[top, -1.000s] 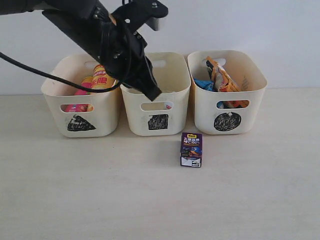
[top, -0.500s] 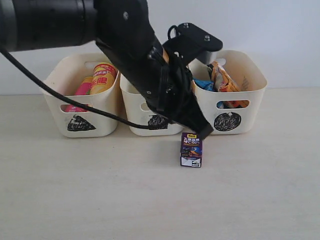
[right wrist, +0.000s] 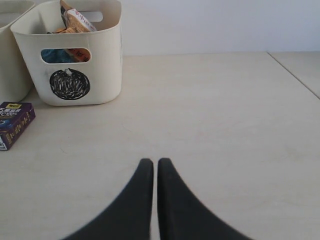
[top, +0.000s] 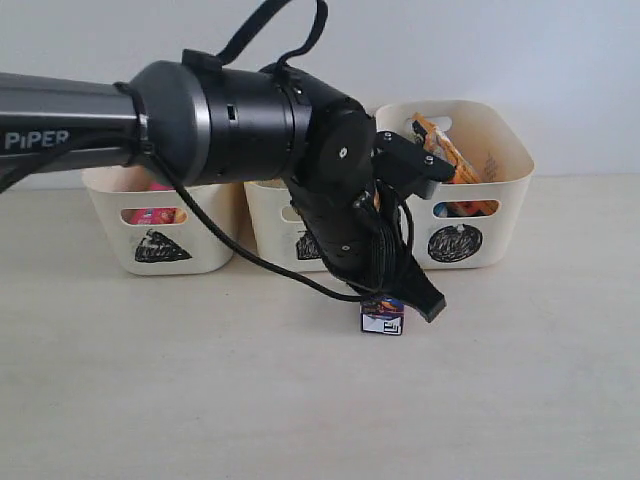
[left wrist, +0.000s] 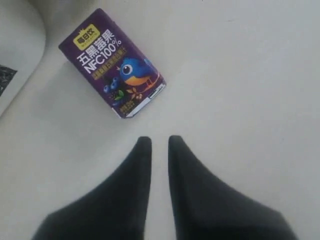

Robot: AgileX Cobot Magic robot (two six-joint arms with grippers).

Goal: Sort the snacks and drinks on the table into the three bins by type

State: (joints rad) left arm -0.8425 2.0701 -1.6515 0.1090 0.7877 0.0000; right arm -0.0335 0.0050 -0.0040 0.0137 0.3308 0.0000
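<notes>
left arm (top: 250, 130) is reaching across the middle, low over the table (top: 200, 400). The left fingers (left wrist: 145, 150) are cracked open a sliver with nothing between them. Their tips point down at bare table just beside the juice carton (left wrist: 112, 62). The left wrist view shows a strip of table between tips and carton, so no contact. In the exterior view the fingers cover the carton's upper part and only its white lower end shows.

Carton lies flat, purple printed face up with a bird picture on it. It's on the table in front of the gap between the square bin (top: 268, 225) and the circle bin (top: 500, 210), outside all bins.

The right fingers (right wrist: 148, 167) are pressed together and empty, hanging over bare table. They're well apart from the carton. The circle bin sits further off beyond the carton in the right wrist view.

Bins stand in a row against the back wall: triangle bin (top: 115, 235) on the left, square in the middle, circle on the right.
- triangle bin: pink tube (top: 150, 215) shows through the handle cutout, the rest is hidden by the arm.
- square bin: mostly behind the arm, can't tell what's inside.
- circle bin: orange bag (top: 455, 155) sticks up past the rim, blue bag (right wrist: 54, 55) is visible through the cutout.
</notes>
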